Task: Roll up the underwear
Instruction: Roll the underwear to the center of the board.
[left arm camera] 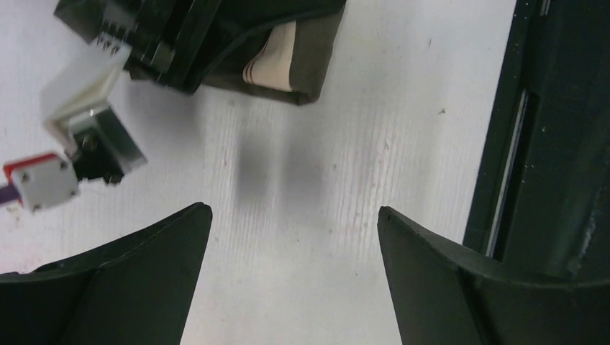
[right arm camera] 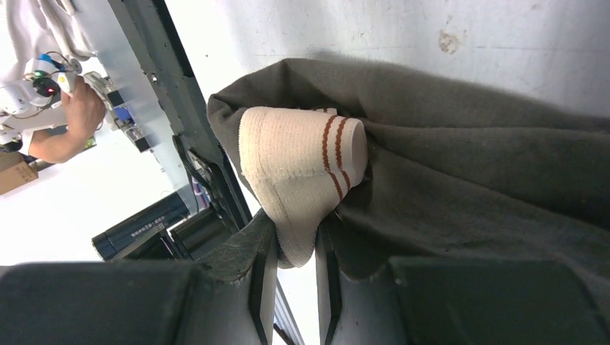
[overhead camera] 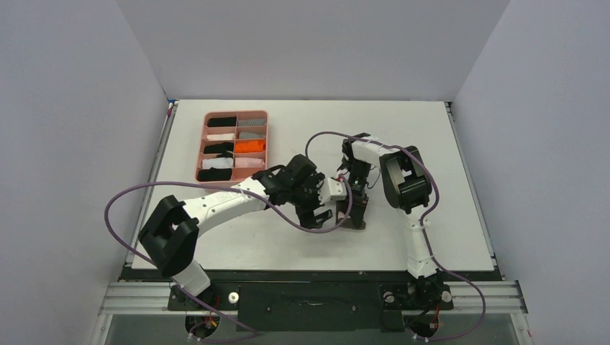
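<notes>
1. The underwear (right arm camera: 467, 165) sits as a bunched grey-brown bundle on the table (left arm camera: 360, 144), near the middle and toward the near edge, well apart from the pink tray (overhead camera: 203, 144) at the far left.
2. The right gripper (right arm camera: 296, 248) is clamped on the beige waistband (right arm camera: 295, 154), which curls into a fat loop just beyond its fingertips; the grey cloth spreads away to one side.
3. The left gripper (left arm camera: 293, 230) stands wide apart and holds nothing; only bare table shows between its fingers.
4. From the left gripper the bundle lies straight ahead, near but not touching; seen from above it is just to that gripper's right, under the right one.
5. The bundle is too compact to tell its long axis for sure.
6. Judgement: the right arm has the cloth; the free left arm is the one placed to come in and help tighten the roll.
</notes>
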Controlling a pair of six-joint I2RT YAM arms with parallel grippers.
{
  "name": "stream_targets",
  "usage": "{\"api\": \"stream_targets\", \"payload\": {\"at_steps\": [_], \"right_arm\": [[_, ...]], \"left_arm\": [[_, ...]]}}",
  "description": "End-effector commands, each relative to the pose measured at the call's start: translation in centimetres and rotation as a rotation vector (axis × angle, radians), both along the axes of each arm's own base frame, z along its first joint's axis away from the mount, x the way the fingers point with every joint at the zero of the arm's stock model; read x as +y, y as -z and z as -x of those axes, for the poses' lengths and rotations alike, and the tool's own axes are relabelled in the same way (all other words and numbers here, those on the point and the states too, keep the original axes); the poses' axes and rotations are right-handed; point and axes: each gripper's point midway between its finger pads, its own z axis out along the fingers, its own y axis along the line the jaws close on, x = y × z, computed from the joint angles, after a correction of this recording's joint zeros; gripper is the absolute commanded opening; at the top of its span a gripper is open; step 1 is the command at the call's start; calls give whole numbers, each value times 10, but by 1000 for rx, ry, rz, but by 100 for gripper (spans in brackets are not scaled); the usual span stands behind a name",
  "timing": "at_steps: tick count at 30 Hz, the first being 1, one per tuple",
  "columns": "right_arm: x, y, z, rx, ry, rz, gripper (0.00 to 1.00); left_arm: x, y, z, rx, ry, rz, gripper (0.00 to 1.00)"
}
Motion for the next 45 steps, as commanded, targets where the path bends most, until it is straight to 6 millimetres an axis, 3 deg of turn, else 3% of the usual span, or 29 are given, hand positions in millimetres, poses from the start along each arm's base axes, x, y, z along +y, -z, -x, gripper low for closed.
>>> {"api": "stream_targets", "payload": {"at_steps": [1,8,13,21,34,38,45], "right_arm": [[8,16,-11,-29,-15,-66,0],[8,18,-12,-26,-9,-68,0],[8,19,-12,-19,-4,-65,0],[8,21,-11,-12,-5,-59,0],[7,25,-9,0,-4,-53,0],[7,25,-11,-4,-2,-53,0],[8,25,-11,-1,6,-50,0]], "left_arm": [[-43,-13,-17,-206,45,45,84],[-78,-1,-15,-282,110,80,86],[-91,14,-14,-321,145,80,86],[-101,36,-10,-300,182,62,87],[-115,50,-14,-318,145,105,84],[-116,59,-11,-307,147,105,81],[-119,65,-5,-265,134,128,67]]}}
